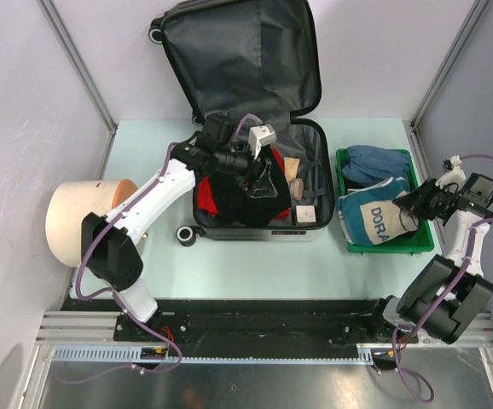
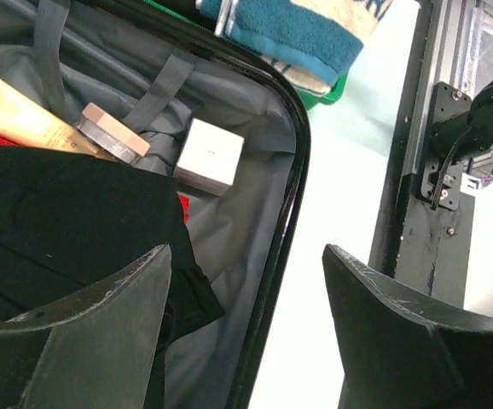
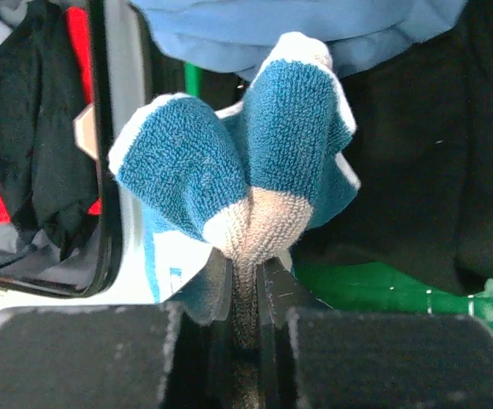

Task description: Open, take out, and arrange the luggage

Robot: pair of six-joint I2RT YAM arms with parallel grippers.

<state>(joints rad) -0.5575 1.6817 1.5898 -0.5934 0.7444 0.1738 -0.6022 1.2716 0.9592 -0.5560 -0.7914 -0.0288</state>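
The luggage (image 1: pixel 308 175) lies open at the back of the table, its lid (image 1: pixel 242 51) standing up against the wall. Inside are black clothing (image 2: pixel 50 204), a red garment (image 1: pixel 208 198), a beige tube (image 2: pixel 16 115), a round compact (image 2: pixel 114 132) and a white box (image 2: pixel 211 155). My left gripper (image 1: pixel 265 181) hovers open over the clothes; in the left wrist view its jaws (image 2: pixel 246 294) straddle the case's black rim (image 2: pixel 293 170) with nothing between them. My right gripper (image 3: pixel 246 273) is shut on a blue-and-white towel (image 3: pixel 229 162), pinching a fold of it over the green bin (image 1: pixel 383 244).
The green bin stands right of the case and holds the printed towel (image 1: pixel 373 217), a blue garment (image 1: pixel 374 162) and a dark cloth (image 3: pixel 426 162). A beige cylinder (image 1: pixel 76 221) lies at the left by the left arm. Grey walls close in both sides.
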